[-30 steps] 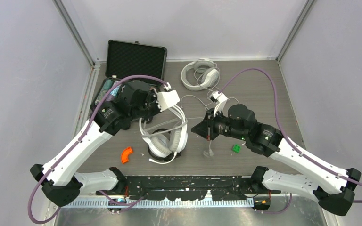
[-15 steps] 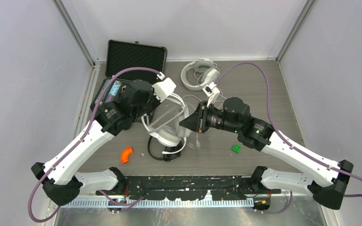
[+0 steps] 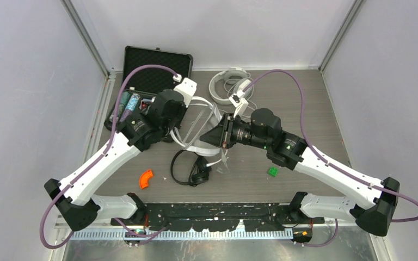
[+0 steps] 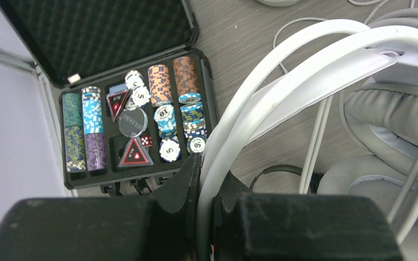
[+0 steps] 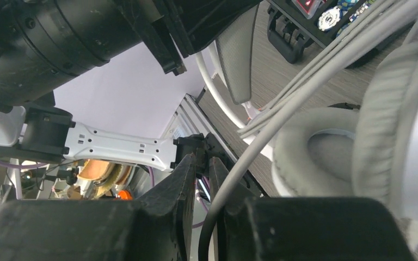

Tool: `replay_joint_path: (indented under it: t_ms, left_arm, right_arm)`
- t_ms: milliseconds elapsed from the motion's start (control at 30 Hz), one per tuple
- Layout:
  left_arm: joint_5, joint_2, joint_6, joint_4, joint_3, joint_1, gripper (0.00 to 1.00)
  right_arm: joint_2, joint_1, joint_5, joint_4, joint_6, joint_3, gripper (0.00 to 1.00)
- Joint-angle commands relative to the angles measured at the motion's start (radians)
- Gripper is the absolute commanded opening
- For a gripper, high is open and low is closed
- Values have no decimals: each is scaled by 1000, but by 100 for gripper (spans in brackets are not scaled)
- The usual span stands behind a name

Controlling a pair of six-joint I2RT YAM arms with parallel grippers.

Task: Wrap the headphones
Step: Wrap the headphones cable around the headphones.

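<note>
My left gripper (image 3: pixel 178 128) is shut on the headband of a white padded pair of headphones (image 3: pixel 198 124) and holds it off the table. The left wrist view shows the jaws (image 4: pixel 207 163) clamped on the headband (image 4: pixel 305 60), with the grey ear cushions (image 4: pixel 392 114) hanging at the right. My right gripper (image 3: pixel 221 137) is beside it, open a little around that pair's pale cord (image 5: pixel 283 114); its jaws (image 5: pixel 202 157) are nearly closed, with an ear cushion (image 5: pixel 326 147) close by. The slim black headphones (image 3: pixel 196 173) lie on the table below. A second white pair (image 3: pixel 229 86) lies at the back.
An open black case of poker chips (image 3: pixel 152 65) stands at the back left and fills the left of the left wrist view (image 4: pixel 136 125). An orange piece (image 3: pixel 146 178) and a green block (image 3: pixel 272 171) lie near the front. Grey walls close in both sides.
My left gripper has moved the white headphones toward the back, uncovering the black pair. My right gripper has moved left and back.
</note>
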State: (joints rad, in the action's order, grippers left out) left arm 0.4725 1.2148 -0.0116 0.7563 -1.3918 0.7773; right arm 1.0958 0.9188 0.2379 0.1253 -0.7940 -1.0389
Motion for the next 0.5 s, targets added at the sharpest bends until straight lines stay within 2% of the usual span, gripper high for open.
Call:
replay_joint_path:
  t_ms: [0,467]
  left_arm:
    - [107,14,168,-117,-67,0,0]
    - [175,32,421,-135,-115,0,0]
  right_arm:
    - [3,-2,-20,-75,-40,-46,21]
    - [10,14,-152,-9,-12,-42,22]
